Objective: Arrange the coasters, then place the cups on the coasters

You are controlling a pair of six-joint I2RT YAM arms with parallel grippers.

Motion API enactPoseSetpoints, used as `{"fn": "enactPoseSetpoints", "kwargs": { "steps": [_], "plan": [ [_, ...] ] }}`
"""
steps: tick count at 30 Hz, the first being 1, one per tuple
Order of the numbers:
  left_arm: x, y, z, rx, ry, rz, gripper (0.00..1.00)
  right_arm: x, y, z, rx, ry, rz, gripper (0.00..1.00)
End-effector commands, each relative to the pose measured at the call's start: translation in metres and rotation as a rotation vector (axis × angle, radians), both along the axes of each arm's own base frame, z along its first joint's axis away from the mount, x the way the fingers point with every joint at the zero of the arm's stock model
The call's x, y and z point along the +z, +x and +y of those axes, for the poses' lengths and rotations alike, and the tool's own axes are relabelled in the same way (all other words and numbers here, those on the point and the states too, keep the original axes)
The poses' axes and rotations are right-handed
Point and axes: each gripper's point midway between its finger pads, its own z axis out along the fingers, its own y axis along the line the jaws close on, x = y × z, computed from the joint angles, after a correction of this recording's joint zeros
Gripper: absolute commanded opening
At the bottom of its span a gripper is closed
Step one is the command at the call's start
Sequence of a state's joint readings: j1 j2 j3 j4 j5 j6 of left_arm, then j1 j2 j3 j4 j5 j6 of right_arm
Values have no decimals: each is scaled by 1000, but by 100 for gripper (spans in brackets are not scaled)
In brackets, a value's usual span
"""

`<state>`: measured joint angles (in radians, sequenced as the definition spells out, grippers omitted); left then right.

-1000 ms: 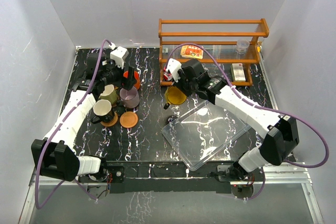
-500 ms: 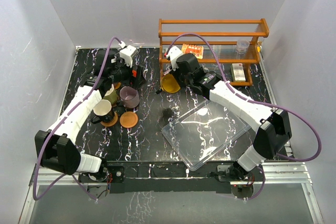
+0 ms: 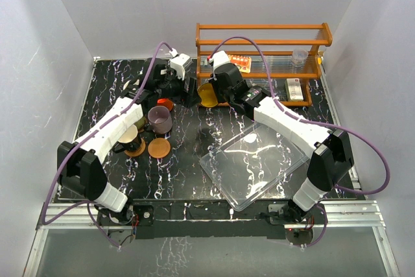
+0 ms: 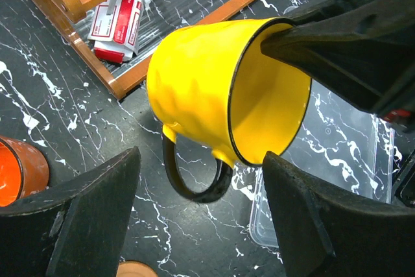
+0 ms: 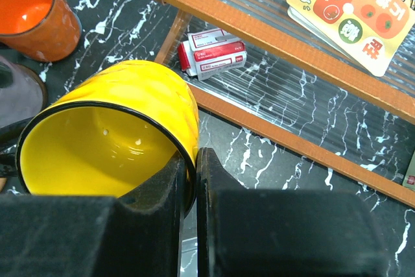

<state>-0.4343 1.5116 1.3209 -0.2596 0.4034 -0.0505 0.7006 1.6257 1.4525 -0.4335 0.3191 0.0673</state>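
My right gripper [image 5: 194, 186] is shut on the rim of the yellow cup [image 5: 110, 128], one finger inside and one outside. It holds the cup [image 3: 206, 95] tilted in the air in front of the rack. My left gripper [image 4: 201, 215] stands open just left of it. The cup's black handle [image 4: 194, 183] hangs between and ahead of its fingers without touching them. The orange-red cup [image 3: 165, 104] and mauve cup [image 3: 159, 120] stand to the left. A cream cup [image 3: 129, 135] sits on an orange-brown coaster [image 3: 137, 150], and another coaster [image 3: 159, 148] lies bare beside it.
A wooden rack [image 3: 259, 56] stands at the back right, with a red-and-white packet [image 5: 211, 53] and a printed card [image 5: 350, 4] on it. A clear plastic tray [image 3: 256, 163] lies in front of the right arm.
The right gripper has carried the yellow cup up and back towards the rack. The left arm has swung right from the cup cluster to just left of the yellow cup, its jaws narrowing slightly.
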Motion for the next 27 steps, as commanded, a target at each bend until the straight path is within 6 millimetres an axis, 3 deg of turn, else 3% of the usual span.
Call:
{"fn": "enactPoseSetpoints", "kwargs": {
  "steps": [1,14,20,27],
  "plan": [
    [24,18,-10,31,-53,-60,72,73,15,21,-23,204,-158,0],
    [12,29,-17,51,-2,-70,70,58,7,39,40,203,-109,0],
    [4,27,-17,39,34,-71,55,54,3,46,58,193,-97,0],
    [-4,24,-10,31,74,-90,35,69,-5,52,111,232,-101,0]
  ]
}}
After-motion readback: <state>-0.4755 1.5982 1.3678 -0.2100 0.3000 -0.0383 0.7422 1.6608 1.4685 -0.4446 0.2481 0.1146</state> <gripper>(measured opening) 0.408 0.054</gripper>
